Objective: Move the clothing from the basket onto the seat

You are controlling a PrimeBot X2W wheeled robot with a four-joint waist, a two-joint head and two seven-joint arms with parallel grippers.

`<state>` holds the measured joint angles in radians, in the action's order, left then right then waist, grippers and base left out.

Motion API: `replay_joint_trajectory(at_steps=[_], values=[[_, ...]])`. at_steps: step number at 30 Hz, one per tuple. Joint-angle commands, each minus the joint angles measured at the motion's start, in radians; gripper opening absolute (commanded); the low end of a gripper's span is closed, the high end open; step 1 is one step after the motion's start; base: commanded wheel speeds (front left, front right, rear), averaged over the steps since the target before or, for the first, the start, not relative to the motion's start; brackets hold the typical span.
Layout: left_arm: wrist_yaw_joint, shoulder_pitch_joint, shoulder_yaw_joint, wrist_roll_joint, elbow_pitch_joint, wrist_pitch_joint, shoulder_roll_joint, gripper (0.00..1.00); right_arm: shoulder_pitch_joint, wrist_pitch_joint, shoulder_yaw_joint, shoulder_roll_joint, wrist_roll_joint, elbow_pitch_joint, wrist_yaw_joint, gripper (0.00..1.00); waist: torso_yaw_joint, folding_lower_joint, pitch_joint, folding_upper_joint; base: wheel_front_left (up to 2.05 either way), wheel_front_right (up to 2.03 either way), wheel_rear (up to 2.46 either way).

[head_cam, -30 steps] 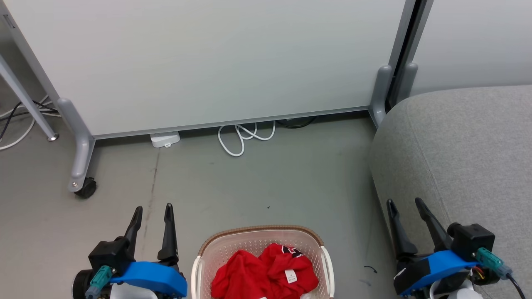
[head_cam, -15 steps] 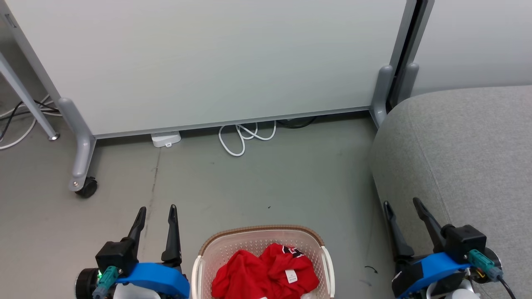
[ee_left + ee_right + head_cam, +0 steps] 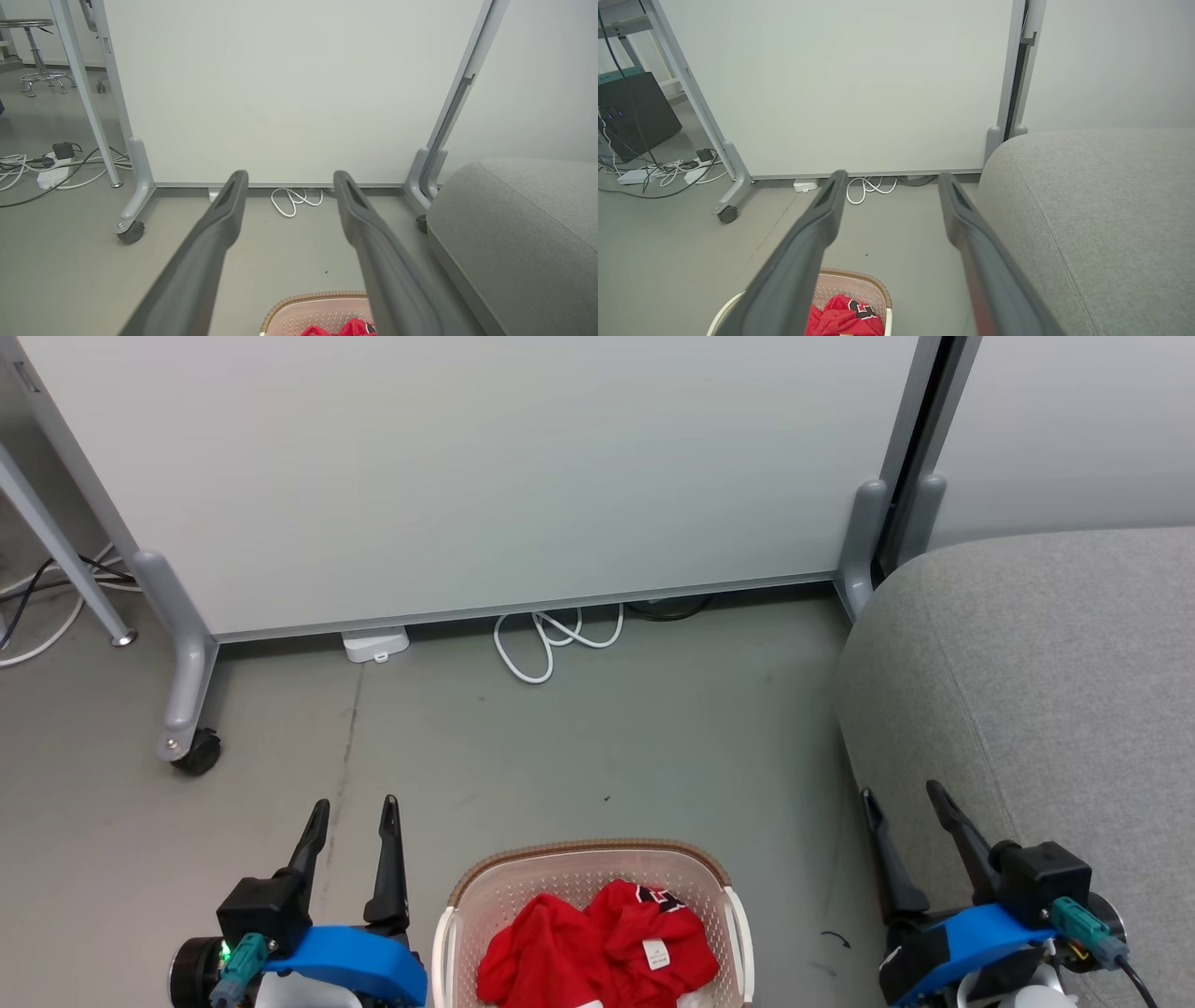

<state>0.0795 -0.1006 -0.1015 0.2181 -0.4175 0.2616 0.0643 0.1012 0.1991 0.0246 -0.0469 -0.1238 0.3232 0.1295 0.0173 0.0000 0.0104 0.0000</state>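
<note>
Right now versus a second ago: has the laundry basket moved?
No. The laundry basket keeps its spacing from the dark floor speck. Both shifted together slightly in the head view, so the view moved, not the basket.

clothing (image 3: 597,947): red, crumpled | in basket (image 3: 523,868) | seat (image 3: 1046,653): grey, bare

Left gripper (image 3: 356,802): jaws wide apart, empty. Right gripper (image 3: 899,790): same.
</note>
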Motion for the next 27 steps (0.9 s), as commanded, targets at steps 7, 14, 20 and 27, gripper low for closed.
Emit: replay_joint_trajectory(at_steps=[7,14,20,27], values=[[-0.001,-0.015,0.0,-0.008,-0.003,0.005,0.003,1.0,0.029,0.003,0.013,-0.006,-0.002,-0.008,0.002,1.0,-0.017,0.0,0.031,0.0,0.0,0.0,0.0],[0.005,-0.066,-0.008,0.001,-0.063,0.004,0.006,1.0,0.087,0.003,0.051,-0.006,-0.006,-0.041,0.002,1.0,-0.073,0.0,0.141,0.0,0.0,0.0,0.0],[0.007,-0.126,-0.018,0.001,-0.133,0.003,0.009,1.0,0.14,0.01,0.079,-0.006,0.001,-0.067,0.001,1.0,-0.124,0.0,0.247,0.0,0.0,0.0,0.0],[0.012,-0.225,-0.027,-0.002,-0.258,-0.001,0.025,1.0,0.207,0.035,0.125,-0.005,-0.025,-0.09,0.001,1.0,-0.196,0.0,0.394,0.0,0.0,0.0,0.0]])
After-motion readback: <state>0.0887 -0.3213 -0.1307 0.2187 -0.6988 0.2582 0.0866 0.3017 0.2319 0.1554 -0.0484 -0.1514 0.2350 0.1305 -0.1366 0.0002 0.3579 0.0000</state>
